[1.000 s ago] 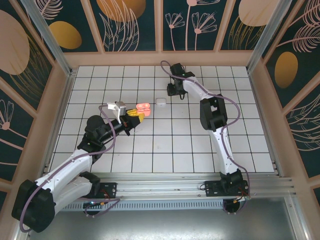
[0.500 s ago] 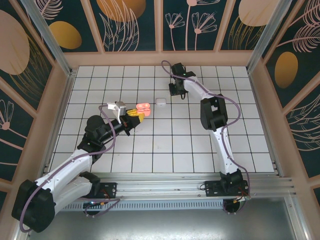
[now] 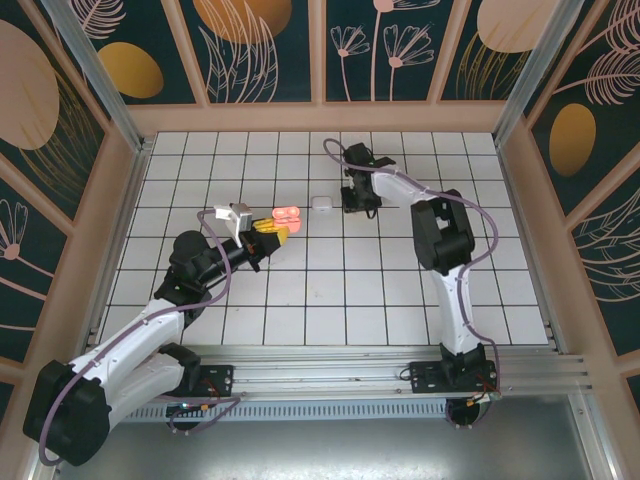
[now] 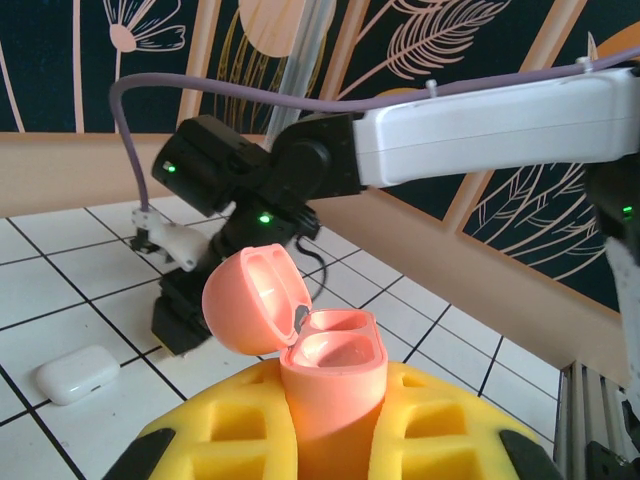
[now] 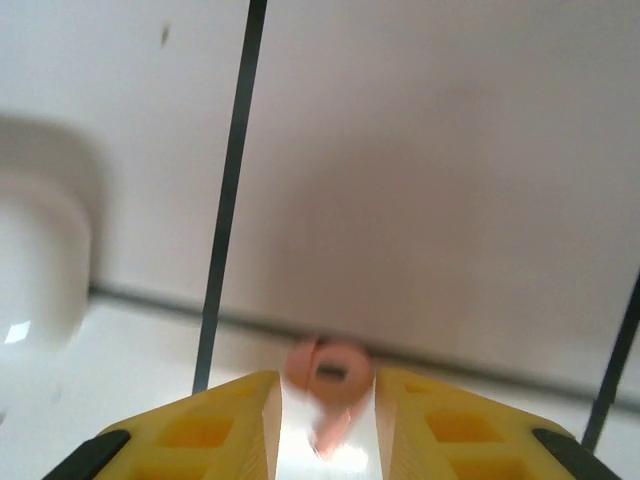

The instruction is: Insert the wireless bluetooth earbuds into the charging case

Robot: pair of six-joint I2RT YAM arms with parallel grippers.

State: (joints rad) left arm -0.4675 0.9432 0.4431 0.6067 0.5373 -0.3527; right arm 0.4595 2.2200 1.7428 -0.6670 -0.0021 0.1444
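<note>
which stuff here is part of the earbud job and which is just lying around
In the job: small salmon-pink plastic earbud, pinched in the right claw; open salmon-pink plastic charging case, held in the left claw.
Lying about: closed white rounded plastic case, alone on the white tiled table.

No lettering, brand, number or sign can be read anywhere. The open salmon-pink charging case (image 4: pixel 330 345) clamped in the left gripper (image 4: pixel 330 410) is plain, as is the white case (image 4: pixel 78 373) on the table. The pink earbud (image 5: pixel 330 372) pinched in the right gripper (image 5: pixel 328 415) bears only a dark oval spot.
</note>
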